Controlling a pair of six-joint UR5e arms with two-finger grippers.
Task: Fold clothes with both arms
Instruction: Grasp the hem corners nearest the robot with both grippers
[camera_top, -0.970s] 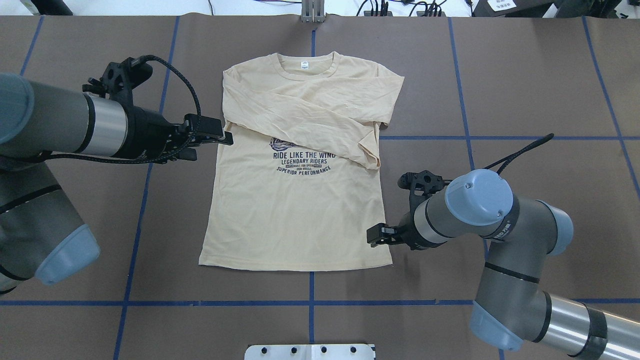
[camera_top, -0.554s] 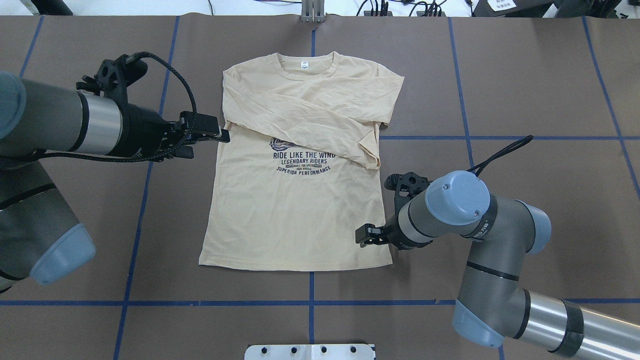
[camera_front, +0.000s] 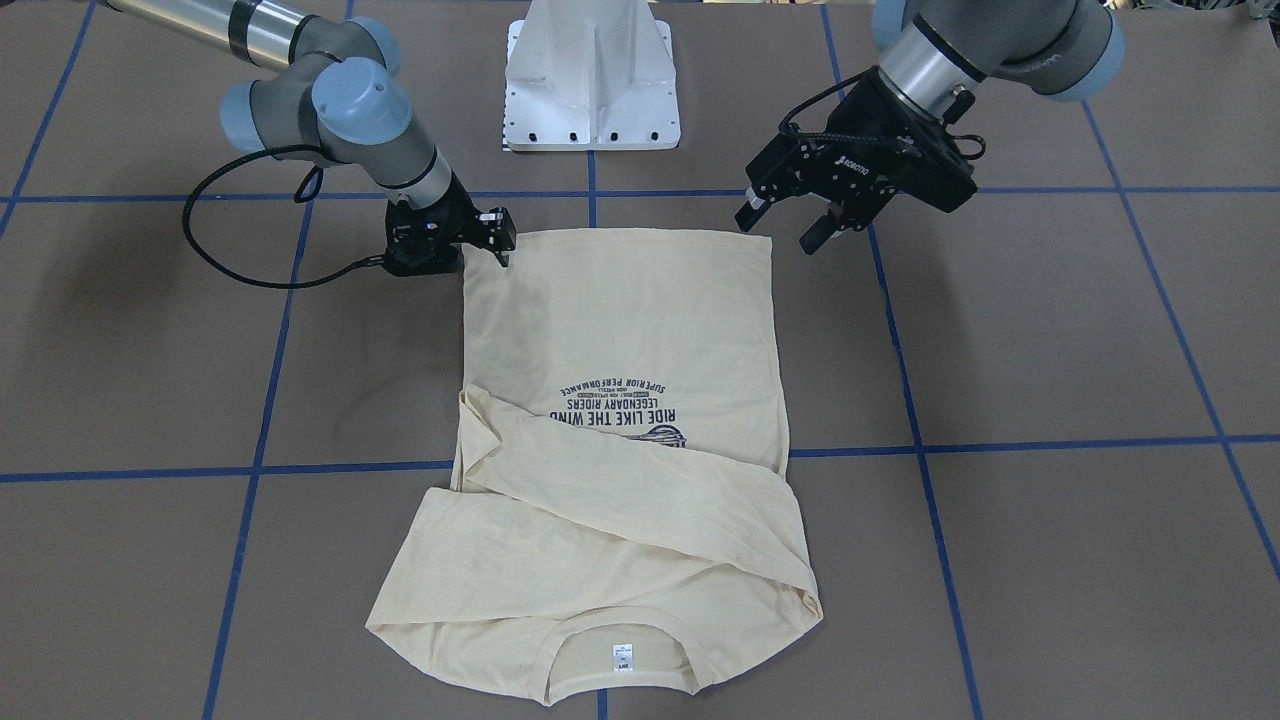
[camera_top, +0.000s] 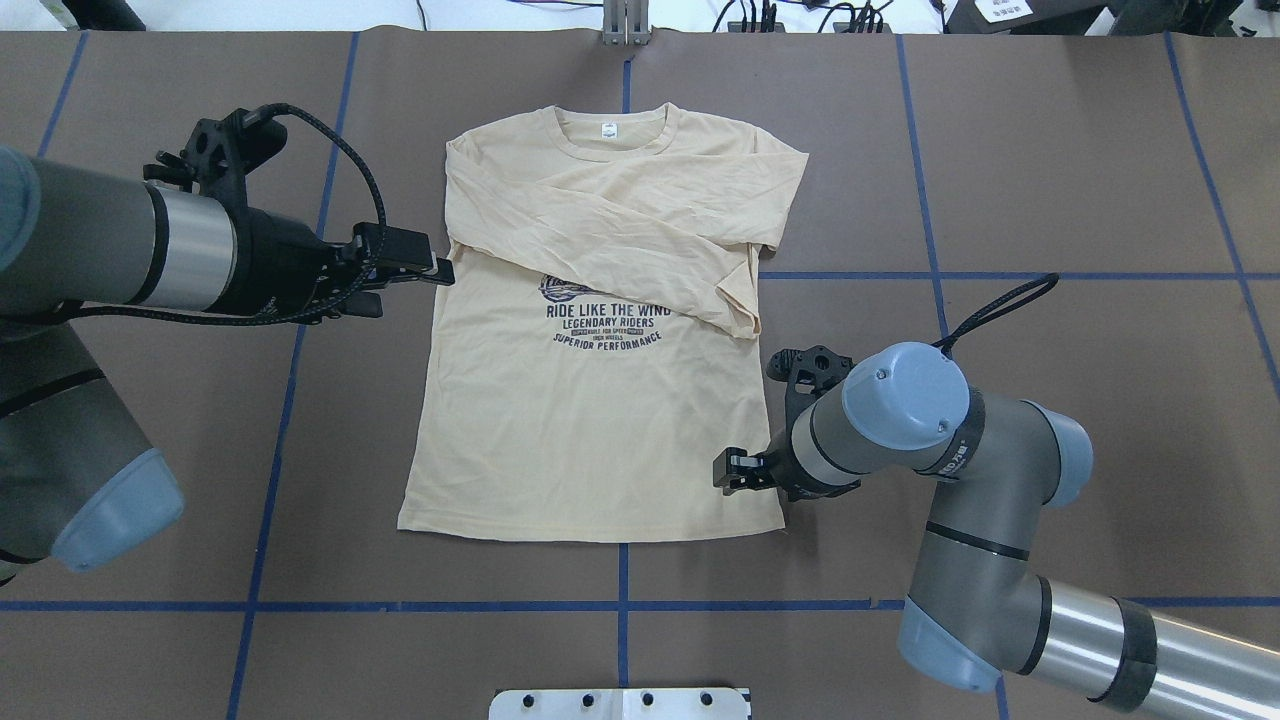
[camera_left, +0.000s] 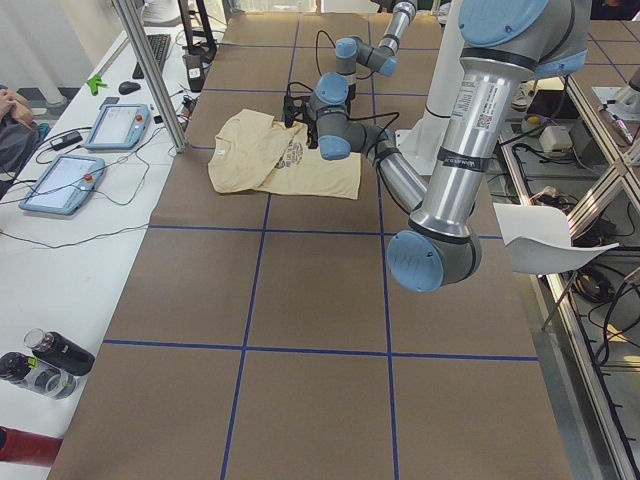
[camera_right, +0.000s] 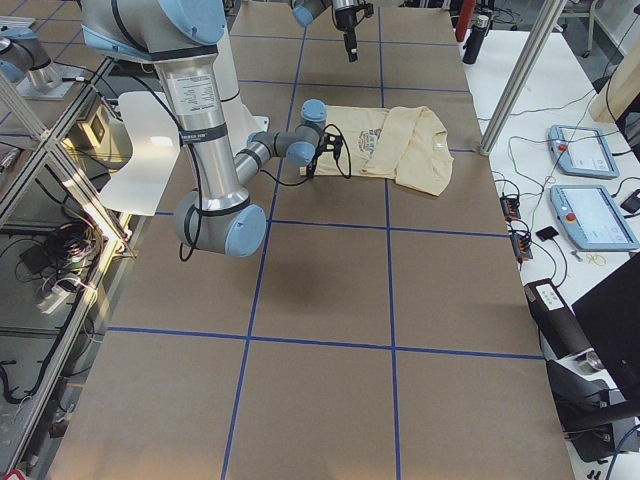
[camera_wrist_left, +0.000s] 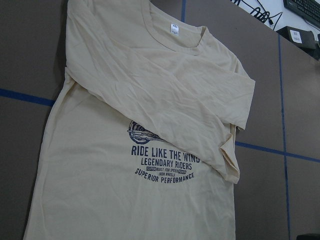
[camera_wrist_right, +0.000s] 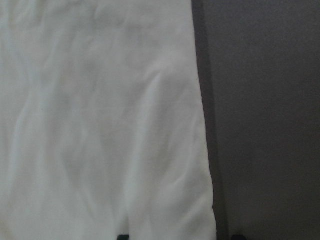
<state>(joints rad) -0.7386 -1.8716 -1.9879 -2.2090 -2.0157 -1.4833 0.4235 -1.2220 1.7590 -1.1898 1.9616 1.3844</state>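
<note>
the shirt (camera_top: 590, 400) is lying flat on the table (camera_top: 1050, 150), print up and sleeves crossed over the chest. its long axis is running from the hem by the robot out to the collar. its side edge near the hem is lying right under the right gripper (camera_top: 722, 472), which is low with fingers apart and is the nearer one. the left gripper (camera_front: 778, 230) is hanging higher off the opposite edge, spread wide and holding nothing.

Brown table (camera_top: 1050, 150) (blue tape grid (camera_top: 1100, 275)) bears a white pedestal (camera_front: 592, 80).

Cream-yellow shirt (camera_top: 590, 420), navy print (camera_top: 605, 325), white neck tag (camera_top: 607, 130); brown table (camera_top: 1080, 150), blue grid lines (camera_top: 1000, 275).
</note>
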